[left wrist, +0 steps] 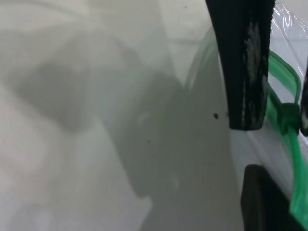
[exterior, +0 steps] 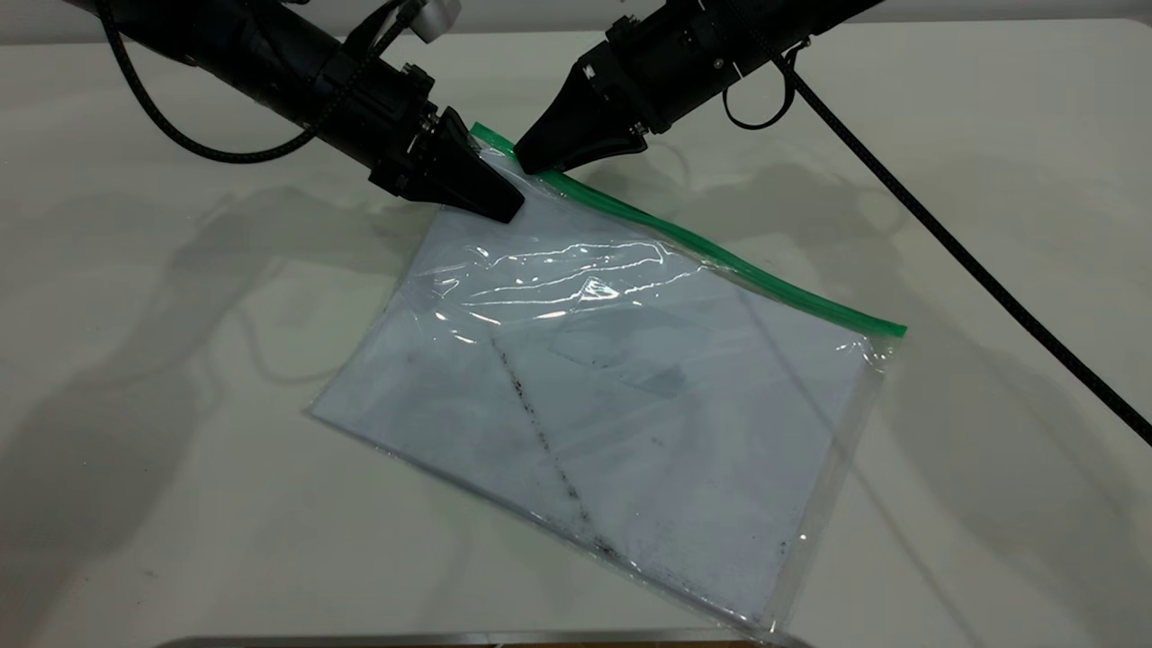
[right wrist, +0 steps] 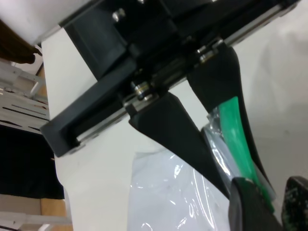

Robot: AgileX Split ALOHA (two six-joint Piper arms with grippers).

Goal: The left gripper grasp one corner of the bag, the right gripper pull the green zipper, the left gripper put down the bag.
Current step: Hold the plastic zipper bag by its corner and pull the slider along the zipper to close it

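**Zipper pull about to start: hold the corner, draw the slider straight**

Exterior view. Left tool pinched narrow on the near-end corner of the large flat clear plastic bag, just below the strip. Right tool just beside it, tips still partly open at the end of the narrow bright green zipper. Rest of the bag lying slanted on the pale tabletop, the zipper running away from both tools along the far long edge. Inside the bag: white paper sheets with a dark diagonal smudge line, lying flat and filling most of the pouch.

Left wrist view. Left tool seen with clear film passing between its black fingers, and a small gap showing between their ends here. Green zipper right next to them, its small darker slider tab close to the upper finger.

Right wrist view. Right tool straddling the green zipper, fingers converging on it, not yet gripping. Wrinkled bag film just beneath.

Judged step: pulling the slider. Best done by keeping the left pinch firm as an anchor, drawing the right tool along the strip's own line rather than upward, and holding the strip taut so the film does not bunch. Worth watching for the slider slipping out of the grip, or the corner tearing free.
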